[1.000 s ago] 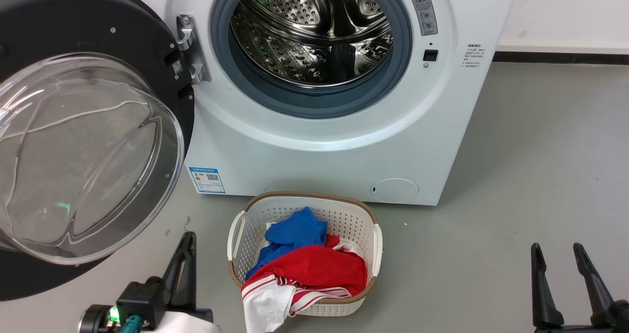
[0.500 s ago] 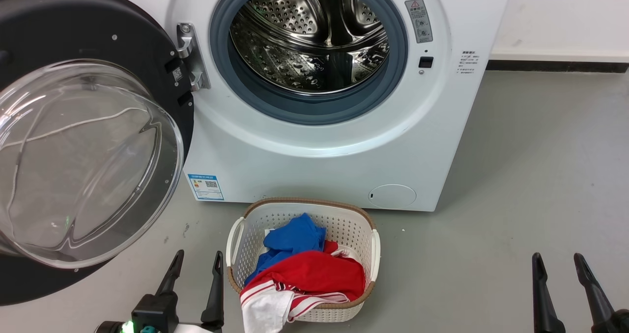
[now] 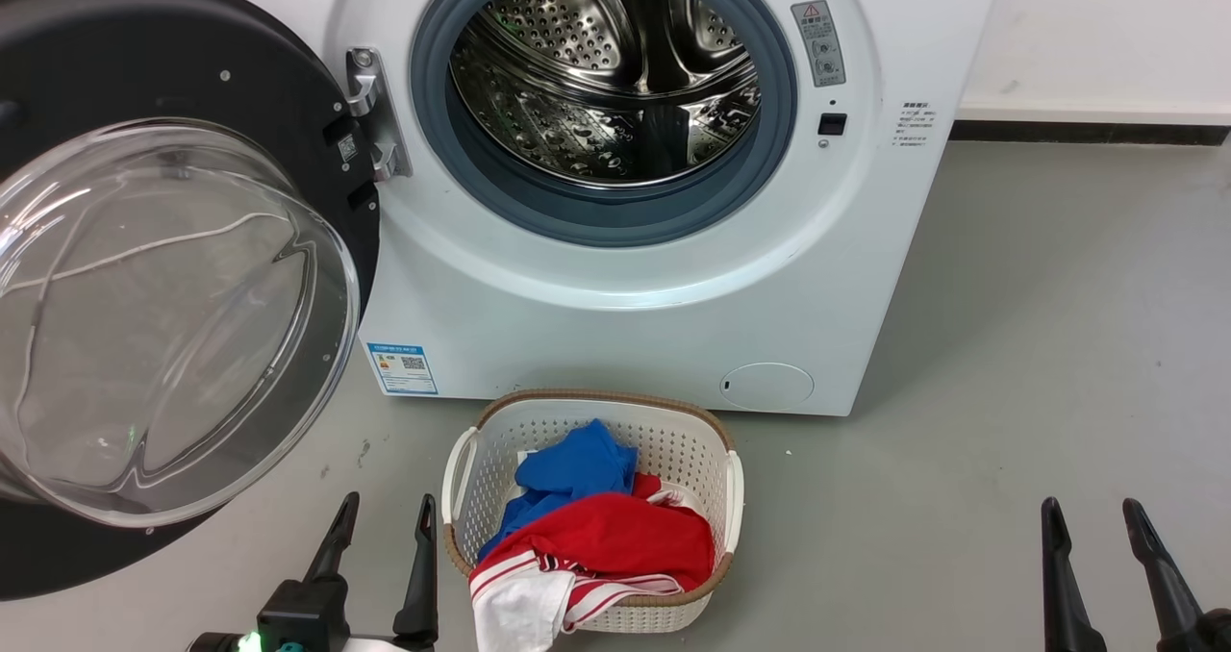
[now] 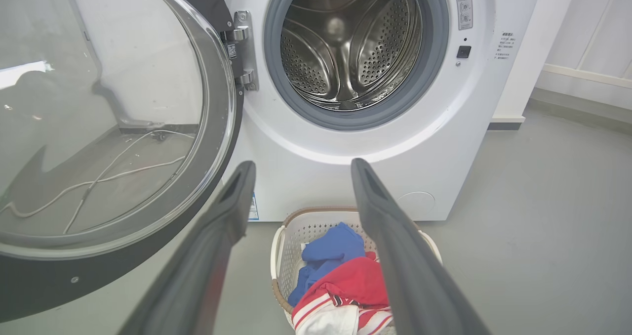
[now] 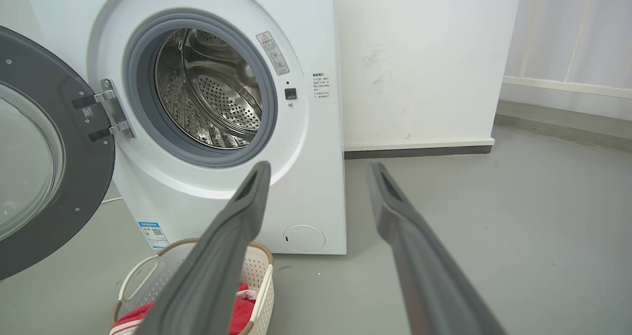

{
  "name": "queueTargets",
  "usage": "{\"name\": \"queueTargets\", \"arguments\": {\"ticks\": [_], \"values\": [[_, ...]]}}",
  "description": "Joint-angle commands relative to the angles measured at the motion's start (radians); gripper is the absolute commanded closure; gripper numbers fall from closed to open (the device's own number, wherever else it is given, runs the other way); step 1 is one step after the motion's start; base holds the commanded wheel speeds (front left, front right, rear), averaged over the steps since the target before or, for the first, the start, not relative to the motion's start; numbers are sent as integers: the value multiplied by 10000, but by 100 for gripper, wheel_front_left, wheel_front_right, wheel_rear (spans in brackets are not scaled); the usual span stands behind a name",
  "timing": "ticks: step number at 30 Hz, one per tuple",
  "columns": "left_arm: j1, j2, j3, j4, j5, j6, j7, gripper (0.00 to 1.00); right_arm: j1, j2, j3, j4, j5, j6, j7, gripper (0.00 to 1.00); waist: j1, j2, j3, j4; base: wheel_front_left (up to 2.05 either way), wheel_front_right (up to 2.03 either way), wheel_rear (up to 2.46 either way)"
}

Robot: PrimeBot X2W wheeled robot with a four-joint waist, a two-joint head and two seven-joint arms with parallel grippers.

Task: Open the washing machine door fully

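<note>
While the washing machine door (image 3: pixel 144 56) stands wide, left gripper (image 3: pixel 389 501) and right gripper (image 3: pixel 1090 505) gape empty, touching nothing.

1. The grey floor (image 3: pixel 1039 344) is carrying a white washing machine (image 3: pixel 625 335), which is standing directly on it.
2. A white laundry basket (image 3: pixel 673 438) is sitting on the floor just before the machine.

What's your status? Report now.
Open and empty: left hand, right hand. Washer door swung wide, drum exposed. Laundry basket below opening, clear of it.
</note>
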Motion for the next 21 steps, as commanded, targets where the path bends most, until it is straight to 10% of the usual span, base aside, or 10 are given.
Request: {"name": "queueTargets", "arguments": {"ticks": [1, 6, 7, 21], "values": [[70, -14, -10, -20, 11, -12, -26, 0, 51, 15, 7, -26, 6, -2, -17, 0, 0, -1, -2, -8, 0, 0, 0], [48, -15, -13, -20, 78, -31, -26, 0, 40, 15, 21, -11, 7, -2, -17, 0, 0, -1, -1, -8, 0, 0, 0], [14, -4, 2, 3, 68, -5, 0, 100, -1, 0, 15, 5, 3, 0, 0, 100, 0, -1, -1, -10, 0, 0, 0], [-156, -17, 223, 527, -1959, -101, 566, 100, -413, -85, 169, 753, 2041, 0, 401, 100, 0, -1, 22, -65, 0, 0, 0]]}}
